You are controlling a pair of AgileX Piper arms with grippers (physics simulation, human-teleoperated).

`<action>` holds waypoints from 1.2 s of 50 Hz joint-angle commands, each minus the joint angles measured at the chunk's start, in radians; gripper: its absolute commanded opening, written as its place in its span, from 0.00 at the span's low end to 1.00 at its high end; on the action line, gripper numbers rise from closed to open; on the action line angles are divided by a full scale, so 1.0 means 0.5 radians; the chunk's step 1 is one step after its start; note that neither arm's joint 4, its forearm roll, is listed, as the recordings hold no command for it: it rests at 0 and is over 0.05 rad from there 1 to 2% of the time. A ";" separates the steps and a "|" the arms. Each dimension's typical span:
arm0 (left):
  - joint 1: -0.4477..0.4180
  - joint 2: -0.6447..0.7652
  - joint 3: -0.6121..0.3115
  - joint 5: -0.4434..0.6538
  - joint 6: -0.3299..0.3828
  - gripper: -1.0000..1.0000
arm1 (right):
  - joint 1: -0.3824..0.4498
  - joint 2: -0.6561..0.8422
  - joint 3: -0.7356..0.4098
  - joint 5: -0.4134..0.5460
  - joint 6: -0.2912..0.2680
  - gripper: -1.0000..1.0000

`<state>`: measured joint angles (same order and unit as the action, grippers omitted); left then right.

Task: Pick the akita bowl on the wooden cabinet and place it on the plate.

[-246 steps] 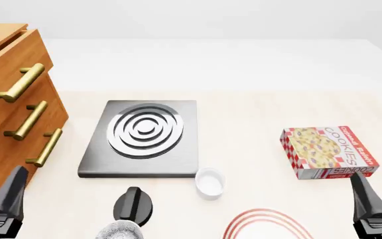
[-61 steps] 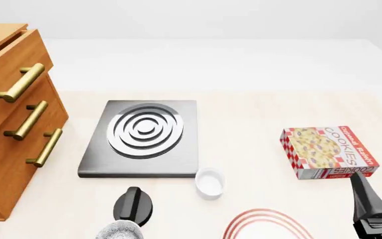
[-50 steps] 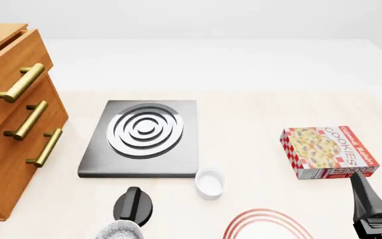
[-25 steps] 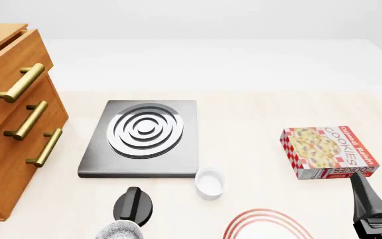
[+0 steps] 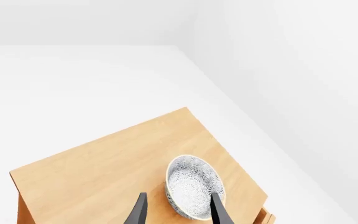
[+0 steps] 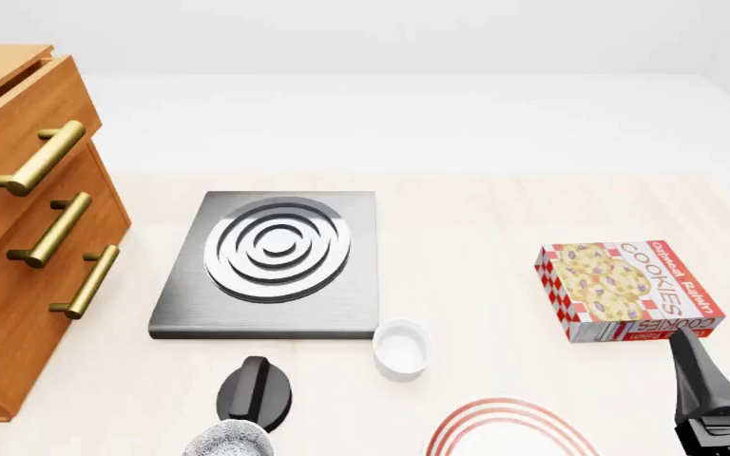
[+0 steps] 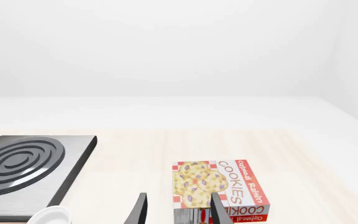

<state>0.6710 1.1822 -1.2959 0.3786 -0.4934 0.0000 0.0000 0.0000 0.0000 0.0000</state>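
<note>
Gone from the front view since earlier: left gripper [image 5: 175,212], now spread above speckled white akita bowl [image 5: 195,187] on orange-brown wooden cabinet [image 5: 104,168]. Right gripper [image 7: 177,210] spread too, facing red cookie box [image 7: 219,189] beside grey square stove [image 7: 24,168].

Room is super plain: white wall [image 7: 166,46] all around, white floor [image 6: 403,114] past the far edge of the table [image 6: 492,228]. Tabletop is pale light wood with a faint grain. Lighting is soft and even, barely any shadows. In the left wrist view two walls meet in a corner [image 5: 195,28].
</note>
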 commanded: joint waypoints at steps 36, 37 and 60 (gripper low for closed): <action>-0.074 0.227 -0.028 -0.032 -0.135 1.00 | 0.000 0.000 0.000 0.000 0.000 1.00; -0.077 0.229 -0.030 -0.031 -0.138 1.00 | 0.000 0.000 0.000 0.000 0.000 1.00; -0.060 0.298 -0.067 -0.033 -0.171 1.00 | 0.000 0.000 0.000 0.000 0.000 1.00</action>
<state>0.6379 1.3162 -1.3211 0.3629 -0.5729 0.0000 0.0000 0.0000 0.0000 0.0000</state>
